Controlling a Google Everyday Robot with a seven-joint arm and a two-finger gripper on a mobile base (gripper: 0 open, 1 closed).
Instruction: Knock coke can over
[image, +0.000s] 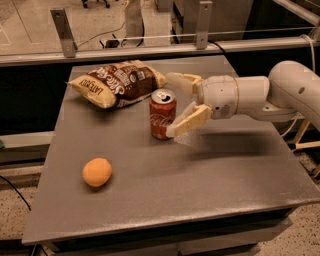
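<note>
Camera view shows the small red aluminium coke can (163, 114) upright on the grey counter (225, 175), with spread, empty jaws just beside it; a sideways push near its top should topple it.

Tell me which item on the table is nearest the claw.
The red coke can, standing upright right at the fingertips of the open claw. The chip bag lies behind it, and the orange sits far off, front-left.
</note>
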